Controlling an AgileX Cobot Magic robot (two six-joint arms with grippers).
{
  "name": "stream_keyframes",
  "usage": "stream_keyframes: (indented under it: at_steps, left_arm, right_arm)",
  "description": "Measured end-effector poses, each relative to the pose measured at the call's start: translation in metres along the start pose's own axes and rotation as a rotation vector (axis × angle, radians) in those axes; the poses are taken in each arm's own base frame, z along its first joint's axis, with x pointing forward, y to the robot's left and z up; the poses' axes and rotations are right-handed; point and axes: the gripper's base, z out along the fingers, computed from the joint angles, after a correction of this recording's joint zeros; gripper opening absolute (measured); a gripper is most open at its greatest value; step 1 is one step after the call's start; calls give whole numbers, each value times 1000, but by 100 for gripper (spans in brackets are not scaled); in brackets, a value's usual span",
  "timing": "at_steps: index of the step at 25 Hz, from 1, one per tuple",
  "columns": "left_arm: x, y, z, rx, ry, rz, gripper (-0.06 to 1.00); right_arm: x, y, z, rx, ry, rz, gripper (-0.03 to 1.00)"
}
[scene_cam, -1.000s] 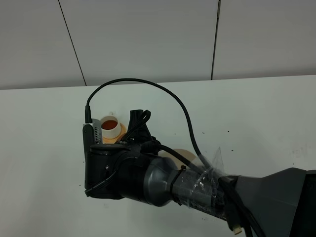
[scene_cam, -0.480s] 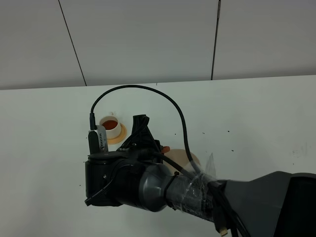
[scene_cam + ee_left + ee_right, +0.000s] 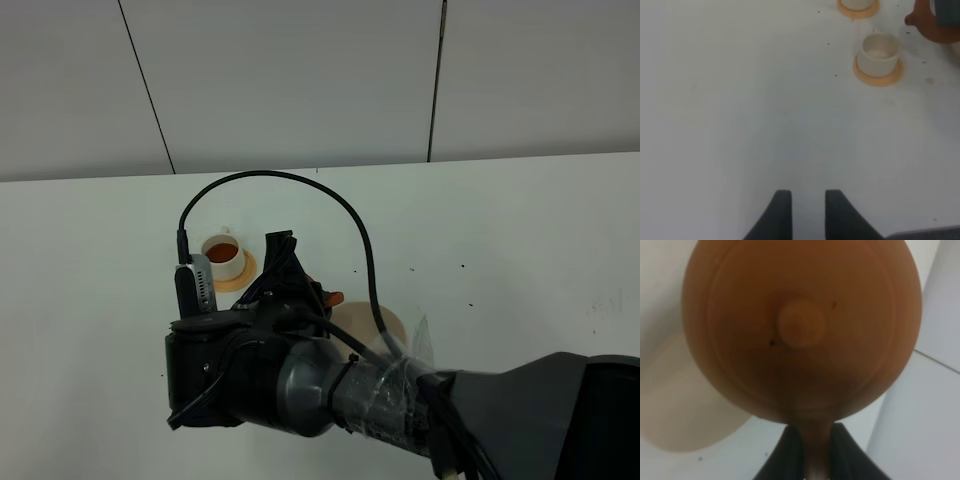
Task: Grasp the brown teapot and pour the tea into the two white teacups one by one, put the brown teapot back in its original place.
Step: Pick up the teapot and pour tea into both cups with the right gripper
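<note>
The brown teapot looks matt clay, the table smooth white.

The high exterior camera looks down and forward over the white counter toward a grey panelled wall. The right arm stands so near its lens that it fills the lower part of the view and hides much of the counter.

The left wrist camera looks past the left jaws and out across the counter from well back, catching the brown teapot at the frame's edge.

The right wrist camera looks past the right jaws from very close, so the teapot nearly fills it. All three views share the teapot. The high and right wrist views also share the beige disc.
</note>
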Motion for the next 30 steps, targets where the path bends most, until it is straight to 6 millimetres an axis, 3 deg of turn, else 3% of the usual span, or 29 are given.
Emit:
stream_keyframes:
  at_steps: [30]
  left_arm:
    - [0,0,0,0,0,0,23]
  right_arm:
    - [-16,-1,-20,170,-68,-94,10]
